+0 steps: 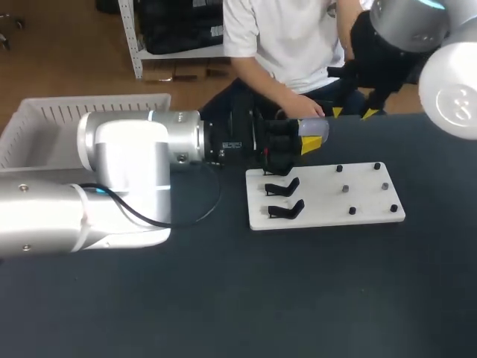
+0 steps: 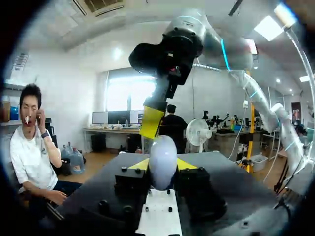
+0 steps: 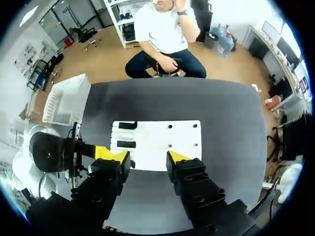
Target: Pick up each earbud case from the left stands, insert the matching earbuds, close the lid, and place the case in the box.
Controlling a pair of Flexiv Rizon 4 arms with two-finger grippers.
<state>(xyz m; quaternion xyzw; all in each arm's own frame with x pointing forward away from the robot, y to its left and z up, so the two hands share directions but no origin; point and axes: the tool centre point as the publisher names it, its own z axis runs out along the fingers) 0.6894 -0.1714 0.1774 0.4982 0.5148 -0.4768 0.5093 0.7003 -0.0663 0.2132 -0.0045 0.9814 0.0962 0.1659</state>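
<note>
Over the dark table (image 1: 223, 298) my left hand (image 1: 305, 140) grips the earbud case (image 1: 314, 127) near the white board's (image 1: 328, 212) far edge, a light, smooth, likely slippery shell best pinched across its broad sides, while my right hand (image 3: 145, 158) hangs open.

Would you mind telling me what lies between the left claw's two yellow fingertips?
The pale, rounded earbud case sits there, held from both sides by the left claw. The left wrist view shows this most clearly; the head view agrees.

left end effector (image 2: 162, 165) closed, right (image 3: 144, 155) agape
</note>
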